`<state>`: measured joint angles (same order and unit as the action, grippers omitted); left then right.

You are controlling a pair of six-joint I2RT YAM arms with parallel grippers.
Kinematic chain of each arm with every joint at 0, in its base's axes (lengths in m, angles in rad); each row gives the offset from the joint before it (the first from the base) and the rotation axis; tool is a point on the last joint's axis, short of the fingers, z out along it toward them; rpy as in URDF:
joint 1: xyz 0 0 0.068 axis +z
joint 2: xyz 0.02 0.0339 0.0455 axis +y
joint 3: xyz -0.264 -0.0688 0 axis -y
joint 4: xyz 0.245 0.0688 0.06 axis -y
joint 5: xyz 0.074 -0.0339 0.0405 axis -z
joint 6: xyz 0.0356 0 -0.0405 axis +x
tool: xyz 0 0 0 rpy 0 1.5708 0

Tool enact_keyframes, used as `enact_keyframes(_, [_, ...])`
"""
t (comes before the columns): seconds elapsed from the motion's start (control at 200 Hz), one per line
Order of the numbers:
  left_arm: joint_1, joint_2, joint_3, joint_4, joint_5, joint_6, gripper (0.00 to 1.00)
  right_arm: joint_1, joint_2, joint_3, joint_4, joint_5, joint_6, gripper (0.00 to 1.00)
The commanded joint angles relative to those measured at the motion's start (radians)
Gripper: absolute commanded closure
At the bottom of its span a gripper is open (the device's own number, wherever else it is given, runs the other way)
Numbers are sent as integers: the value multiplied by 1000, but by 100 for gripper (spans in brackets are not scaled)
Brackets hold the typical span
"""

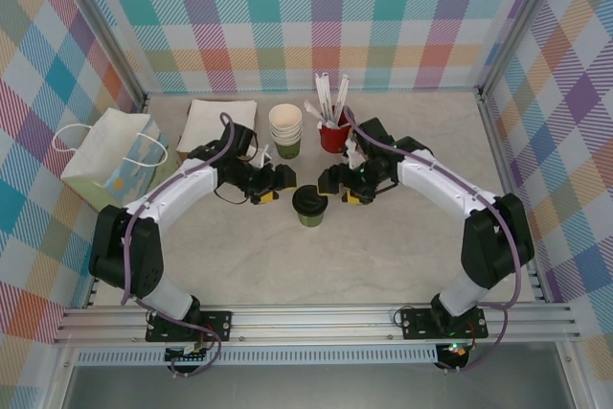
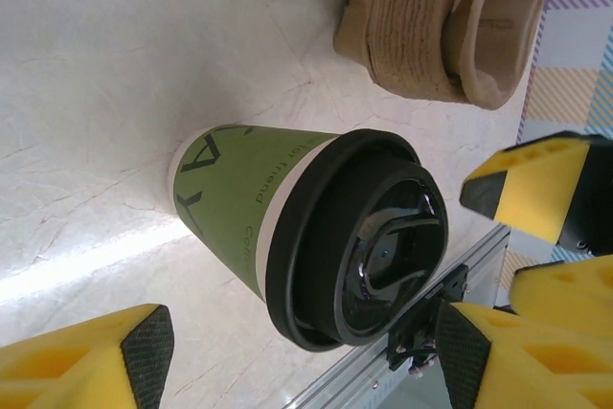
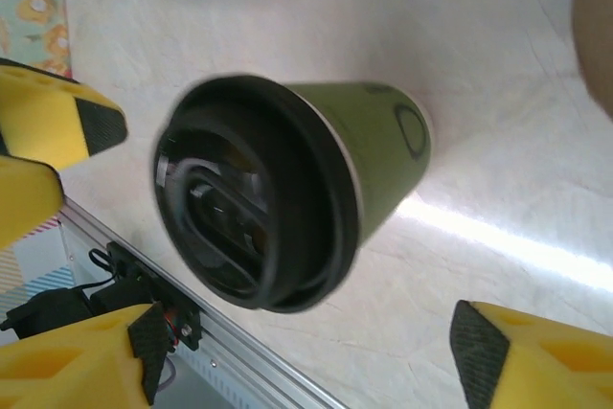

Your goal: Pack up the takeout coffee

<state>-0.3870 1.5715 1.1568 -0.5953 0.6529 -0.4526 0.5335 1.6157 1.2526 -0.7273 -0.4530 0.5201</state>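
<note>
Takeout coffee, standing mid-table and flanked by the left gripper at its 10 o'clock and the right gripper at 2, both spread and empty, is judged light and crushable, best pinched gently below the lid.

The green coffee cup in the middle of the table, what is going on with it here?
Two robot arms are closing in on the green coffee cup, which stands upright on the table with its black lid on. The left gripper and the right gripper face it from either side, both open, and neither touches it. The cup is not yet packed. A paper bag sits at the table's left side.
</note>
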Motion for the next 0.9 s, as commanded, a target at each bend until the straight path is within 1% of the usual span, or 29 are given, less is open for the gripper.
enact_keyframes(0.0, [-23, 28, -6, 17, 29, 5, 27, -3, -21, -55, -9, -8, 24, 26])
enact_keyframes(0.115, [-36, 50, -2, 25, 21, 4, 28, -2, -19, -74, 5, -19, 36, 32])
enact_keyframes(0.425, [-55, 73, -15, -5, -19, 23, 33, -1, 13, -58, 16, -17, 45, 39])
enact_keyframes(0.895, [-61, 71, -46, -21, -42, 37, 38, 0, 46, -51, 43, -22, 60, 42])
